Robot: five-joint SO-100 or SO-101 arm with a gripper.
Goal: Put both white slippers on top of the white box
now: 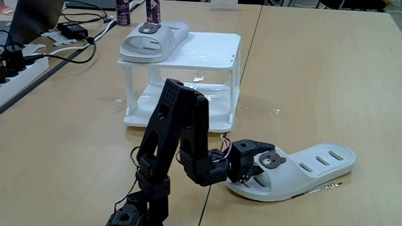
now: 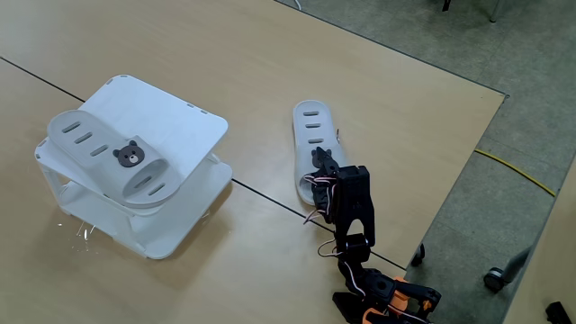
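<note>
The fingers (image 1: 254, 176) are buried in the strap end of the second slipper (image 1: 314, 166), so I cannot tell whether they grip it or stand apart. That slipper lies flat on the wooden desk (image 1: 75, 125), at about four o'clock from the white box (image 1: 207, 53). The first slipper (image 1: 154, 39) rests on the box's top. Cables (image 1: 69, 53) clutter the desk's ten o'clock corner.

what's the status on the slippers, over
Gripper at second slipper on table, grip unclear. First slipper on white box. Strap between fingers.
</note>
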